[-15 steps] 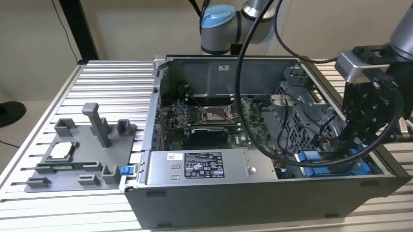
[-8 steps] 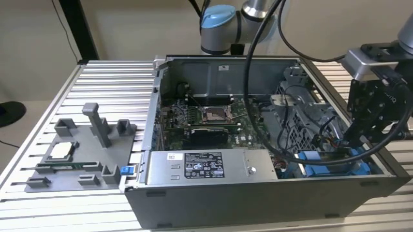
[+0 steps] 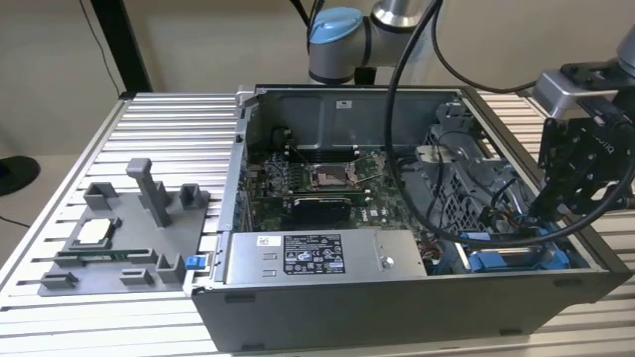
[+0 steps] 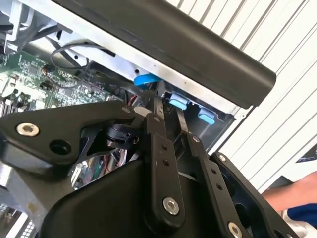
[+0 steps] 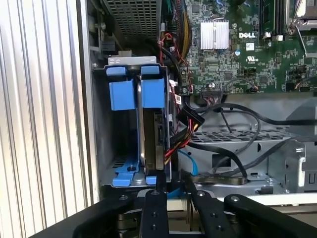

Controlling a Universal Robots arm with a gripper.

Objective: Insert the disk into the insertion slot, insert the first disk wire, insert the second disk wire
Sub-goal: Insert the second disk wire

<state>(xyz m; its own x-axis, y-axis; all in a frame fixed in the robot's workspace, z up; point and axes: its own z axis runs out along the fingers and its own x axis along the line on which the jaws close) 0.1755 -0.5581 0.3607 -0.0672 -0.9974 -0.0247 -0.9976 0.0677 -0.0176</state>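
The disk (image 5: 150, 134) stands edge-on inside the insertion slot (image 5: 99, 148), a grey metal bay with blue tabs at its mouth. Its blue carrier frame (image 5: 152, 91) sits beside a second blue tab (image 5: 121, 94), which fronts an empty neighbouring bay. Beside the disk hangs a black connector with red and yellow wires (image 5: 190, 116), and a thin blue cable (image 5: 190, 162) runs below it. My gripper (image 5: 174, 186) hovers just off the end of the disk. In the exterior view the gripper (image 3: 540, 219) reaches down into the case's near corner on the exterior view's right, above the blue bay parts (image 3: 516, 260).
The open computer case holds a grey power supply box (image 3: 312, 256), a motherboard with a processor socket (image 3: 328, 176) and thick black cables (image 3: 397, 149). A grey fixture with parts (image 3: 119, 238) lies on the slatted table (image 3: 159, 126). A person's arm (image 4: 290, 196) is just outside the case.
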